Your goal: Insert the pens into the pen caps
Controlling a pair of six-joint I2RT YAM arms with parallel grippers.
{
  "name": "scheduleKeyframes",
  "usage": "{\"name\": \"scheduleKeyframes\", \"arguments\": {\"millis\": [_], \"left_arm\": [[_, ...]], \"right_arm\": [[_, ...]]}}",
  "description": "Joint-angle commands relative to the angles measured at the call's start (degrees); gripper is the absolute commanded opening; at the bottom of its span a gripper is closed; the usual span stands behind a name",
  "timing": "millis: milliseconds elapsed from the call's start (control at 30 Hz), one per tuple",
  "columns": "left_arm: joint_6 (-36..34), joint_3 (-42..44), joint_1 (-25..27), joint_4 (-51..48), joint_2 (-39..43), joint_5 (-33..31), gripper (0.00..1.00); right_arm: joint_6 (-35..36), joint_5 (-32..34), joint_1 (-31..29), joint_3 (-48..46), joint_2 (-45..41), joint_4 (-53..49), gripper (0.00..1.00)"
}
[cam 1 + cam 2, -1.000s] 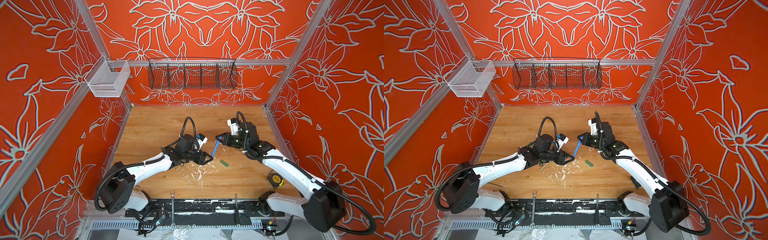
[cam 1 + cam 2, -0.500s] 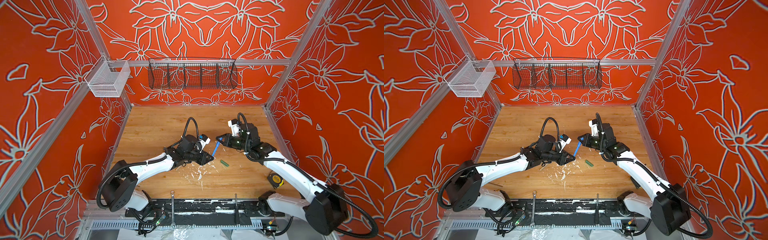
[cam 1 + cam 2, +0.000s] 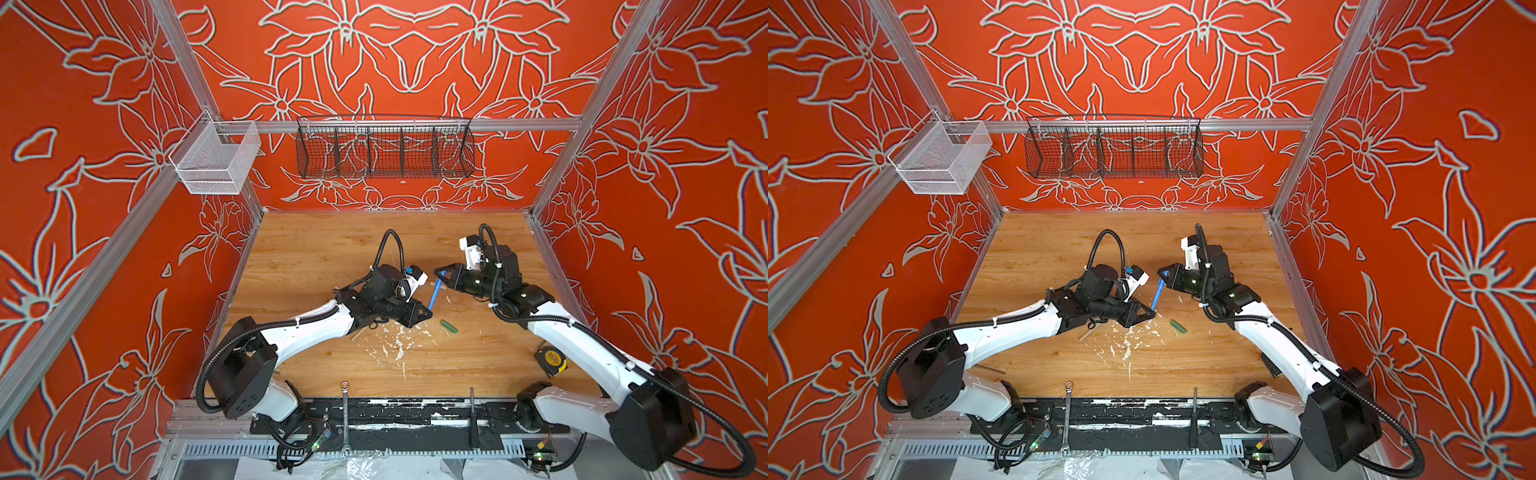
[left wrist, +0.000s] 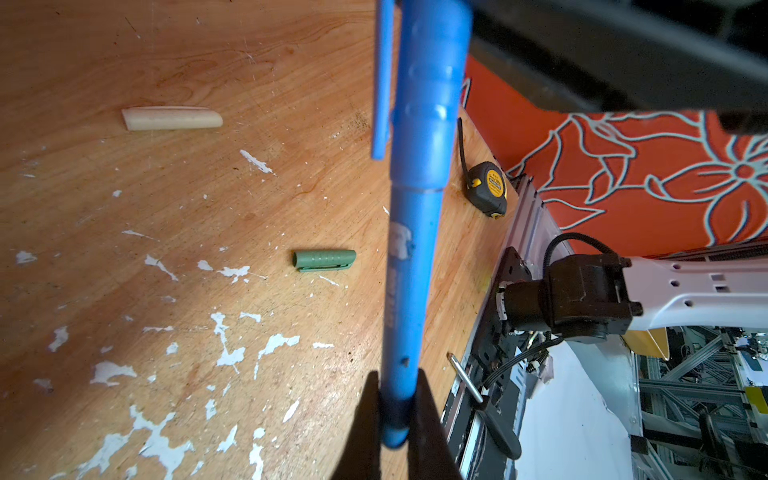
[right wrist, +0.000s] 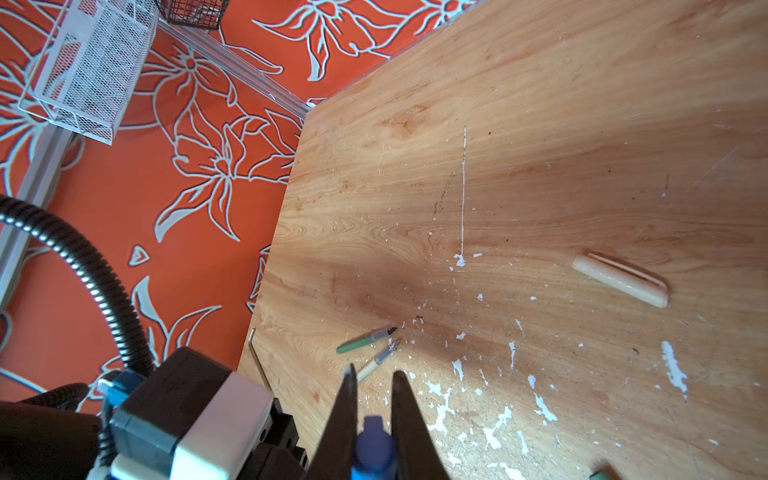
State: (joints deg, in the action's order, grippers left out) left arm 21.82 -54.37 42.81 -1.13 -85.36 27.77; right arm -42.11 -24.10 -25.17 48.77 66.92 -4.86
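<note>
A blue pen [image 3: 435, 293] [image 3: 1158, 293] hangs tilted above the table between both grippers, its front end inside the blue cap [image 4: 432, 104]. My left gripper [image 3: 429, 312] [image 4: 397, 390] is shut on the pen's rear end. My right gripper [image 3: 440, 276] [image 5: 375, 395] is shut on the cap's rounded end [image 5: 374, 440]. On the wood lie a green cap [image 3: 449, 326] [image 4: 325, 260], a tan cap [image 4: 172, 118] [image 5: 621, 280], a green pen [image 5: 365, 338] and a tan pen [image 5: 376, 359]. In both top views my left arm hides the green pen.
A yellow-and-black tape measure [image 3: 550, 359] [image 4: 486, 189] lies near the table's right edge. A silver wrench [image 3: 345, 411] and a dark rod [image 3: 471, 415] rest on the front rail. White paint flecks [image 3: 399, 345] mark the wood. A black wire basket [image 3: 384, 151] and a white one [image 3: 216, 162] hang above.
My left gripper has closed from half open onto the blue pen's rear end, its arm edging right. The right gripper has held the capped end still.
</note>
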Motion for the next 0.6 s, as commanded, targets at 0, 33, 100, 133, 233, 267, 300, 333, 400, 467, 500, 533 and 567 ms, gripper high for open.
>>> {"name": "scheduleKeyframes", "arguments": {"millis": [0,33,100,133,233,267,300,333,400,467,500,533,567], "left_arm": [[1.90,-3.82,-3.22,0.89,-2.38,-7.06,0.00],[1.84,-4.55,-3.94,1.18,-2.90,-6.73,0.00],[1.45,-5.98,-5.68,2.64,-4.36,-6.34,0.00],[1.30,-6.83,-6.41,2.99,-5.07,-5.80,0.00],[0.57,-10.05,-8.19,4.01,-7.54,-4.99,0.00],[0.49,-11.20,-8.63,4.55,-8.42,-4.90,0.00],[0.29,-12.43,-9.04,4.95,-9.24,-4.32,0.00],[0.34,-13.44,-9.35,5.31,-9.89,-4.05,0.00],[-0.07,-15.94,-9.88,5.64,-11.23,-3.67,0.00],[-0.02,-18.26,-10.56,5.67,-12.55,-3.60,0.00],[0.27,-19.63,-11.05,5.06,-13.25,-3.08,0.00],[0.54,-20.36,-11.37,5.15,-13.62,-3.09,0.00],[0.58,-21.19,-11.58,5.25,-13.94,-2.46,0.00]], "right_arm": [[0.18,-3.22,-0.83,-1.85,-1.23,-2.59,0.00],[-0.05,-3.48,-0.87,-2.26,-1.43,-2.68,0.00],[-0.10,-3.13,-1.22,-3.14,-2.19,-3.48,0.00],[-0.28,-2.91,-1.43,-3.64,-2.62,-3.71,0.00],[-1.73,-2.72,-2.15,-5.91,-3.81,-3.01,0.00],[-2.42,-2.59,-2.73,-6.74,-4.03,-2.44,0.00],[-3.13,-2.31,-3.42,-7.52,-4.07,-1.80,0.00],[-3.76,-1.99,-4.11,-8.25,-4.10,-1.13,0.00],[-5.37,-1.73,-5.83,-9.91,-3.84,1.11,0.00],[-6.90,-0.86,-7.64,-11.76,-3.87,3.81,0.00],[-7.47,-0.37,-8.49,-12.90,-4.05,5.32,0.00],[-8.12,0.17,-8.87,-13.71,-4.24,6.31,0.00],[-9.23,1.23,-9.09,-14.82,-4.69,7.41,0.00]]}}
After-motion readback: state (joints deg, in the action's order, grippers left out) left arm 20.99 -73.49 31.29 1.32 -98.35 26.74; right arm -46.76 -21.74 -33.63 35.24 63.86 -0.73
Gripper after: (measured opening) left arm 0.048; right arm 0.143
